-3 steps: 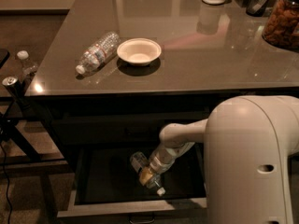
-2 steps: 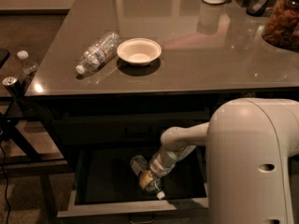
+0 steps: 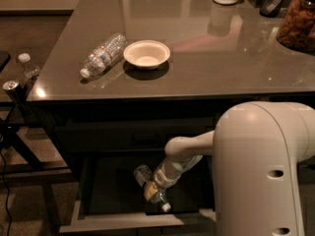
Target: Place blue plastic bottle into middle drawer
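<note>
Blue plastic bottle point(image 3: 152, 191) down inside middle drawer point(image 3: 123, 221).
Lowered slightly with gripper point(image 3: 158, 182) since a second ago; still gripped, release probably next.

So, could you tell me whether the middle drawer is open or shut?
Open: the middle drawer is pulled out, with the hand and blue plastic bottle inside.

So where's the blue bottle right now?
The bottle is inside the open middle drawer, low centre of the camera view, at the hand.
</note>
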### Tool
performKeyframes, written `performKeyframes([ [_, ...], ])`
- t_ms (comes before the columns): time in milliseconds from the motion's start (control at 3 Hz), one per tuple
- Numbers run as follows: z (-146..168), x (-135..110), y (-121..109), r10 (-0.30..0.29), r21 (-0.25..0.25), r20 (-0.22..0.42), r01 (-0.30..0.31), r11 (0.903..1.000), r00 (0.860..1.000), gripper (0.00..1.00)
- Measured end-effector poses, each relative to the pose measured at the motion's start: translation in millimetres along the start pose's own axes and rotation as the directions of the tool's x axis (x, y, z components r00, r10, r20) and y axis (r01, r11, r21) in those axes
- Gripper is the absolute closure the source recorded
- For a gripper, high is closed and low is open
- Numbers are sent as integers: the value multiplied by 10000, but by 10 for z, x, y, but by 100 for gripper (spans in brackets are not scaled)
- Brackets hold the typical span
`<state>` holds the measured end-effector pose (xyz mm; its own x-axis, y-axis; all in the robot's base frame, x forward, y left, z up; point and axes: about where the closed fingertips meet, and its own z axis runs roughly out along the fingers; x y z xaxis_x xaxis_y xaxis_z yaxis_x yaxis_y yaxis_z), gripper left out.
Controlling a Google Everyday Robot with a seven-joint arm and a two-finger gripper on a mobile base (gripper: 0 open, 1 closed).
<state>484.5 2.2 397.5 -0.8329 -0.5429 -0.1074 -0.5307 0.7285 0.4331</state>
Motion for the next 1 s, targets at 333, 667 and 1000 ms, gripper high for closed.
performKeyframes([
  [333,95,-159,-71,-144,267,214,138,9995,9997,100],
  [667,221,-168,-110,3,286,429,-15,9996,9991,100],
  [1000,237,-169,-116,16,287,455,-29,9996,9990,100],
])
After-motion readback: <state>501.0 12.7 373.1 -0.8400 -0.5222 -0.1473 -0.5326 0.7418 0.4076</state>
